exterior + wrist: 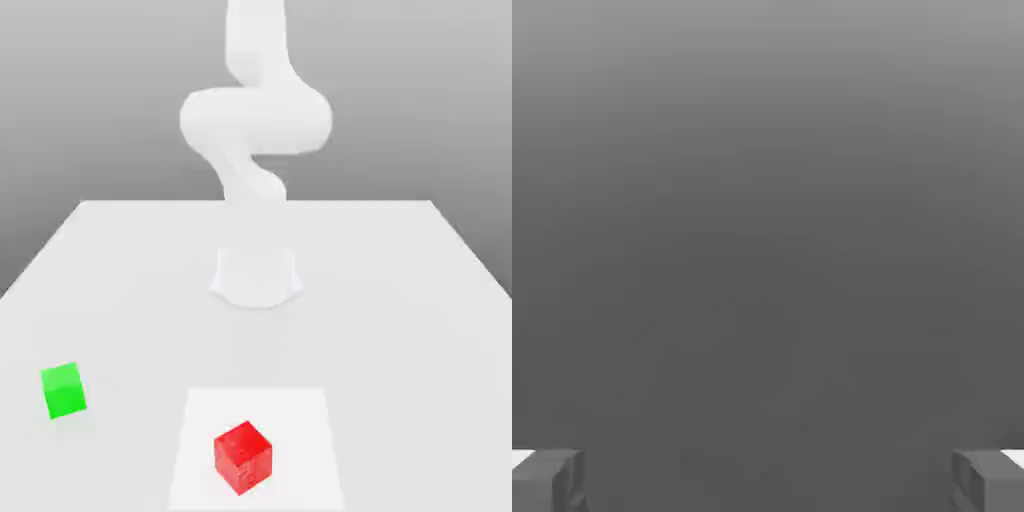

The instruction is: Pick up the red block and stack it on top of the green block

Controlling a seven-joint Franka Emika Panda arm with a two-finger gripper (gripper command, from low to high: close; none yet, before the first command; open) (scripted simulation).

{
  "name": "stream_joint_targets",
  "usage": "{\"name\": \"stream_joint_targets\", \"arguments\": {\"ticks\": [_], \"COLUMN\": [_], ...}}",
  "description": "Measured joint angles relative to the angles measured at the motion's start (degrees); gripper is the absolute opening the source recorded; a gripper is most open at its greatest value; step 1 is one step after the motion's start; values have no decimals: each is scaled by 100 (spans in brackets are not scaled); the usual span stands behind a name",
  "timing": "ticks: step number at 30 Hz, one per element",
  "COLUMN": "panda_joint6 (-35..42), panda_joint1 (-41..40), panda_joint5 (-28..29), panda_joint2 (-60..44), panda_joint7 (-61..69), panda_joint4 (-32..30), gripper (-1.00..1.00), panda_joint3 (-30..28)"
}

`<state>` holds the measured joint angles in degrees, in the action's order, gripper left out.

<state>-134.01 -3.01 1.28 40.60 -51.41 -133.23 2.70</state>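
End effector (768, 480): fingers spread wide, gripping nothing, touching nothing.
Red block (243, 457): on the tabletop (400, 300), on a paler square patch.
Green block (63, 390): well apart, toward the exterior view's left.

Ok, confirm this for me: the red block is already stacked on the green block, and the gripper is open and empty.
Not stacked. In the exterior view the red block sits on the table by itself, apart from the green block, which lies toward that view's left. The rest holds: the gripper is open and empty.
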Motion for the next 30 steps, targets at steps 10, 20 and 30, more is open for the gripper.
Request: {"name": "stream_joint_targets", "arguments": {"ticks": [10, 20, 30], "panda_joint6": [-874, -1768, -3074], "panda_joint1": [-968, -1270, -904], "panda_joint5": [628, 802, 898], "panda_joint2": [-2139, -4175, -6018], "panda_joint7": [-2332, -4306, -5157], "panda_joint4": [-577, -1156, -1229], "gripper": [0, 0, -100], "panda_joint3": [828, 954, 544]}}
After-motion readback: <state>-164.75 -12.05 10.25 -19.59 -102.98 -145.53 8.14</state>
